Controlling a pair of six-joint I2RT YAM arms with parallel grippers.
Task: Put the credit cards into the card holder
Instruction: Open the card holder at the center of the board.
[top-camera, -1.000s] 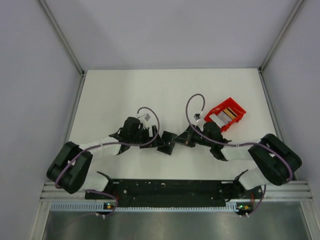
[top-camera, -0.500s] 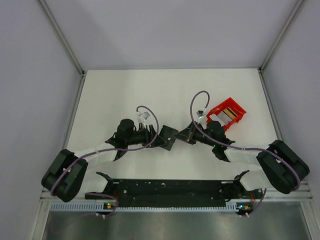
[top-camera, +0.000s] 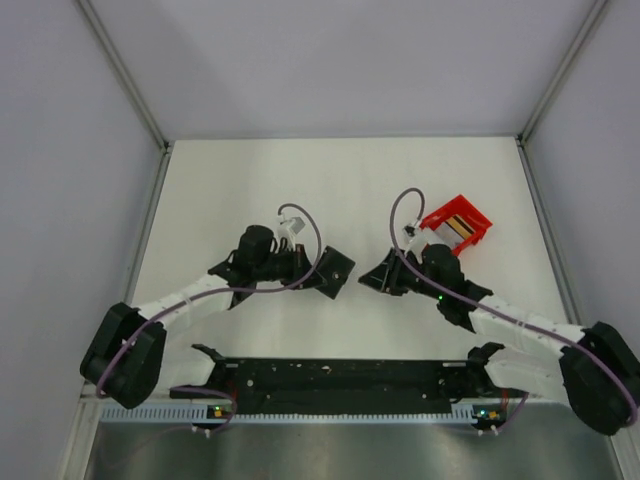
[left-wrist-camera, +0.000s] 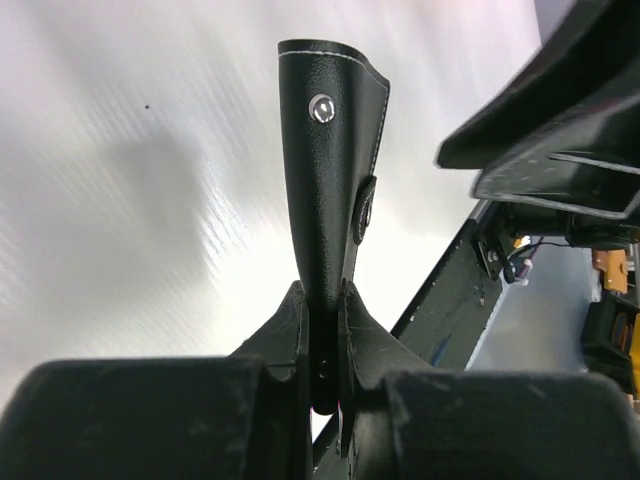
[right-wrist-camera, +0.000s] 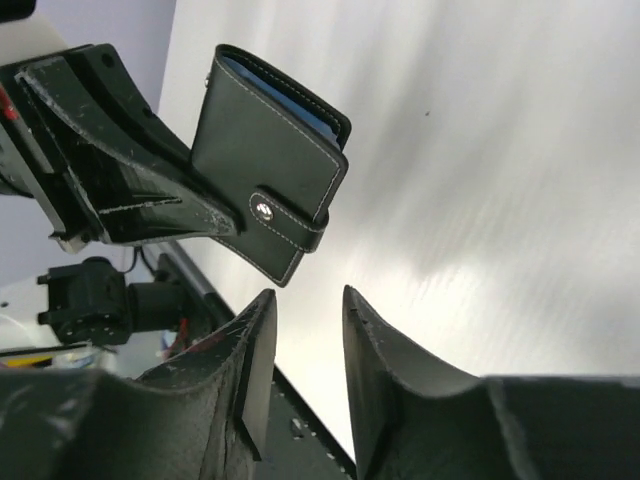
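In the left wrist view the near end of the card holder (left-wrist-camera: 328, 150) disappears between the dark fingers (left-wrist-camera: 283, 335), so how deep it sits there cannot be told. The left gripper (left-wrist-camera: 322, 292) is clamped on it, one jaw pressed to each black face. The holder stands edge-on and folded closed, with its snap tab on the right-hand face.

The right gripper (right-wrist-camera: 308, 300) has its jaws a little apart, with nothing between them. The holder hangs just beyond its fingertips and does not touch them. A strip of pale blue shows along the holder's upper edge.

From above, the two grippers face each other over the middle of the white table (top-camera: 230, 180), with the holder at the tip of the left one. Farther back on the right, the red tray (top-camera: 479, 231) holds the credit cards (top-camera: 451, 228). They show only as a small patch of pale and tan stripes, too small to count. The tray lies behind the right gripper, well apart from the holder.
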